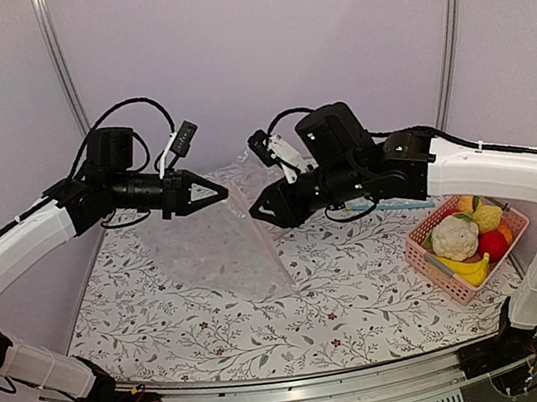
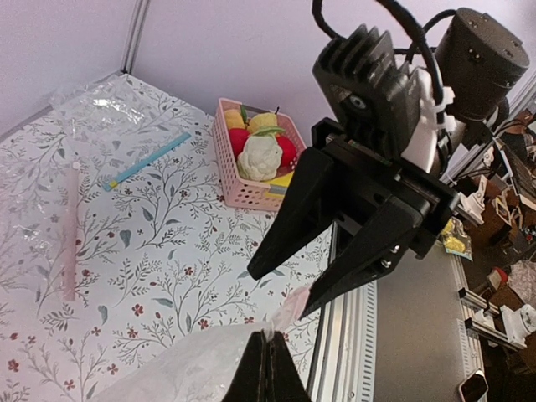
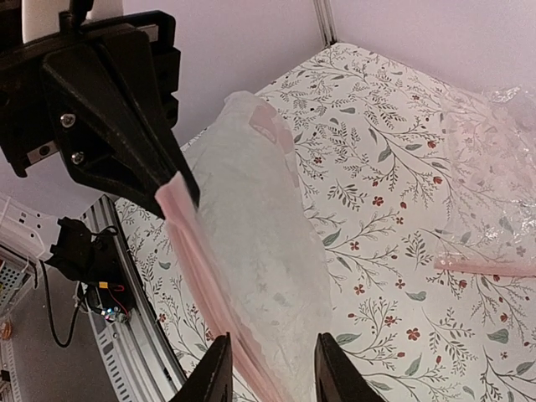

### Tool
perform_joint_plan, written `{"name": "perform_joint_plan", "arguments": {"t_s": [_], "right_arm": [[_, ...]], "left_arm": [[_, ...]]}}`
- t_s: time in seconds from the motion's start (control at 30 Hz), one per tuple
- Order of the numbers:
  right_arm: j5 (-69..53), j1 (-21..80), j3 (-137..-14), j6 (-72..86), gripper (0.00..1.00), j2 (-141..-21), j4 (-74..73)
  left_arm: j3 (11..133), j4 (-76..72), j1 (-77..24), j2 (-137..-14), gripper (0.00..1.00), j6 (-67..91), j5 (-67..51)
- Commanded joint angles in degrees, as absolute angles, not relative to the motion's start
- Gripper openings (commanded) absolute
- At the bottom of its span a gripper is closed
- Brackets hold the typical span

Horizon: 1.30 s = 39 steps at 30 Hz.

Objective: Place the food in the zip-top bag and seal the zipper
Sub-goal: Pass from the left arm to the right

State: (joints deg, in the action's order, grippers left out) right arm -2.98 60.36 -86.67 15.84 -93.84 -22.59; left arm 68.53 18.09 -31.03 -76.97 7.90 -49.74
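My left gripper [image 1: 219, 194] is shut on the top corner of a frosted whitish zip-top bag [image 1: 218, 254] with a pink strip along its mouth [image 3: 197, 276]. The bag hangs from that corner down to the table. My right gripper [image 1: 256, 213] is open and faces the left one. Its fingers [image 2: 303, 311] are a little lower than the held pink corner, close to the pink strip. The food lies in a pink basket [image 1: 421, 257] at the right: a white cauliflower [image 1: 454, 236], a banana [image 1: 467, 271], a red fruit [image 1: 494, 244] and a lemon [image 1: 487, 217]. A crinkly transparent bag [image 1: 243, 167] lies at the back.
A teal strip [image 2: 146, 159] and a loose pink strip [image 2: 70, 226] lie on the floral cloth beside the clear plastic at the back. The table's metal front rail [image 1: 298, 399] runs along the near edge. Purple walls close in the back and sides.
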Motion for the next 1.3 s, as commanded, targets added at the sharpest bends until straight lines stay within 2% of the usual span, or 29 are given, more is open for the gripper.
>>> {"name": "perform_joint_plan", "arguments": {"t_s": [0.0,0.47,0.67,0.87,1.0,1.1,1.13,1.17,1.27], "right_arm": [[-1.9,60.6,-88.5,15.7,0.32,-94.7,-22.6],[-0.7,60.6,-89.1,15.1,0.22,-96.1,-22.9],[-8.3,60.6,-89.7,13.9,0.19,-97.5,-22.6],[-10.3,60.6,-90.0,14.3,0.12,-98.9,-22.9],[-10.3,60.6,-89.7,14.7,0.00,-98.9,-23.3],[-9.3,60.6,-89.0,15.5,0.00,-98.4,-22.7],[-8.6,60.6,-88.9,16.1,0.00,-98.3,-22.6],[-8.0,60.6,-89.0,16.5,0.00,-98.3,-22.6],[-5.6,60.6,-89.0,18.3,0.00,-98.3,-22.6]], "left_arm": [[70.0,19.0,-31.8,-77.9,0.00,6.8,-50.4],[70.3,19.4,-31.8,-77.8,0.00,6.6,-51.1],[70.3,19.4,-31.8,-77.7,0.00,6.5,-51.1],[70.2,19.4,-31.9,-77.6,0.00,6.4,-50.7],[70.1,19.3,-31.9,-77.3,0.00,6.4,-49.3],[69.8,19.4,-32.0,-77.3,0.00,6.3,-45.3],[69.8,19.7,-32.0,-77.3,0.03,6.4,-43.2],[69.9,19.8,-32.1,-77.2,0.11,6.4,-41.0],[69.6,20.4,-32.5,-76.2,0.46,5.7,-34.6]]}}
